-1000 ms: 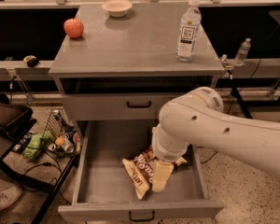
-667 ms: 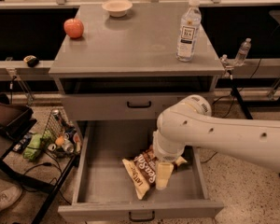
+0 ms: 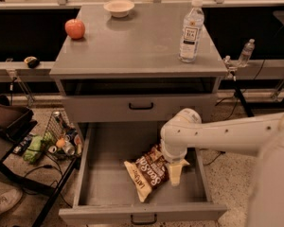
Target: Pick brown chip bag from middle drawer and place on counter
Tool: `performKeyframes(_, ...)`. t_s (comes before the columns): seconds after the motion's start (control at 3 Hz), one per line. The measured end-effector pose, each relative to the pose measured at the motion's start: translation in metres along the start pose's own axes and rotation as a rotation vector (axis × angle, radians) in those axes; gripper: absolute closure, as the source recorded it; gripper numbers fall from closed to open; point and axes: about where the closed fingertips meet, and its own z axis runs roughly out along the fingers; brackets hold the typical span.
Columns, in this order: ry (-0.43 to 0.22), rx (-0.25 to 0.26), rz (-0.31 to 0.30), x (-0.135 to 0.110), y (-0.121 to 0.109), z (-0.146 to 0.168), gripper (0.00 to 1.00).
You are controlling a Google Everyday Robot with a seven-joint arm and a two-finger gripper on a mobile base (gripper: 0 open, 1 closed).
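Note:
The brown chip bag [image 3: 149,171], brown and cream with white script, lies flat in the open middle drawer [image 3: 109,178], right of its centre. The drawer is pulled fully out at the bottom of the grey cabinet. My gripper [image 3: 174,167] hangs from the white arm that reaches in from the right. It is down inside the drawer, at the bag's right edge and touching or just over it. The counter [image 3: 132,41] is the grey cabinet top above.
On the counter stand a red apple [image 3: 75,28] at the left, a white bowl [image 3: 119,7] at the back and a water bottle [image 3: 191,30] at the right. The drawer above [image 3: 141,107] is closed. A wire basket of cans [image 3: 61,136] sits left of the drawer.
My arm has drawn back to the right and lower, uncovering more of the cabinet front. The gripper stays at the bag's right edge. The bag has hardly moved.

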Motion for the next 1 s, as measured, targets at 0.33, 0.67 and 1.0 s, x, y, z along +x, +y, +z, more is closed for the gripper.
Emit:
performKeyframes(0.33, 0.031, -0.026, -0.085, -0.002, -0.013, 0.051, 0.00)
performKeyframes(0.67, 0.064, -0.049, -0.139, -0.002, -0.021, 0.101, 0.00)
performKeyframes(1.0, 0.043, -0.070, -0.148, -0.008, -0.027, 0.143, 0.27)
